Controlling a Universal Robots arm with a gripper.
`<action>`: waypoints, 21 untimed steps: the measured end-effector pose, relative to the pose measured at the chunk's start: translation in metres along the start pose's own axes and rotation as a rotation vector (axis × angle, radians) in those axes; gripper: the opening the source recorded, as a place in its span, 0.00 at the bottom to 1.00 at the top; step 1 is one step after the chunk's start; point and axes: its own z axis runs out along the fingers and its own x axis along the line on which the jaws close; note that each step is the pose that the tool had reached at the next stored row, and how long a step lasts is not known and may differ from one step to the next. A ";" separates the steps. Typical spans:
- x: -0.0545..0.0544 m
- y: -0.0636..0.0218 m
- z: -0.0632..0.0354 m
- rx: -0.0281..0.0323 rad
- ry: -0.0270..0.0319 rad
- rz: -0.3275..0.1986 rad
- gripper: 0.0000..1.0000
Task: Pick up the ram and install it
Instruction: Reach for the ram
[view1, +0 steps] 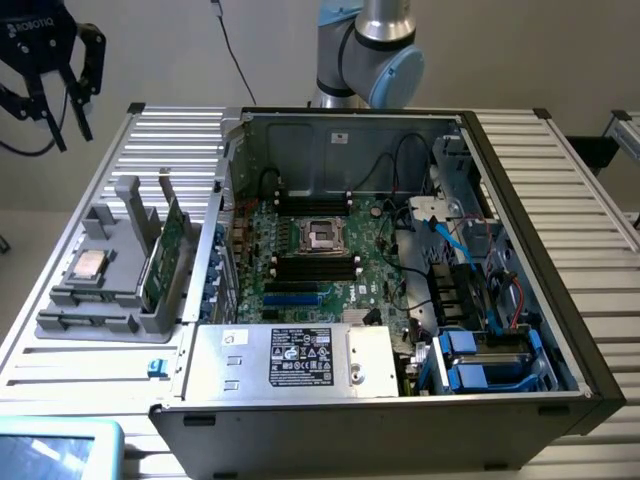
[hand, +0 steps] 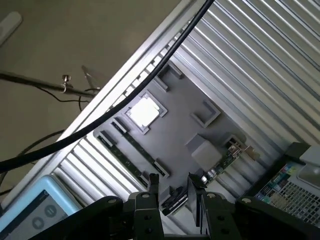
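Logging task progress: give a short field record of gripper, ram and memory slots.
gripper: black, open, empty, high at the exterior view's left
ram: long thin green circuit-board stick, on edge in the grey plastic holder
memory slots: black, on the motherboard, no stick seated
status: ram not yet picked up

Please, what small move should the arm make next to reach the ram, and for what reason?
Probably a move down and toward the exterior view's right, to bring the gripper over the ram. The gripper hangs open and empty, high up and to the exterior view's left of the ram. The ram stands on edge in the grey holder, untouched.
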 end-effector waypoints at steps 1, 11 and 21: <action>0.000 0.0000 0.0000 0.0009 0.0009 -0.019 0.36; 0.000 0.0000 0.0001 0.0106 0.0089 -0.200 0.36; 0.000 0.0000 0.0002 0.0202 0.0169 -0.381 0.36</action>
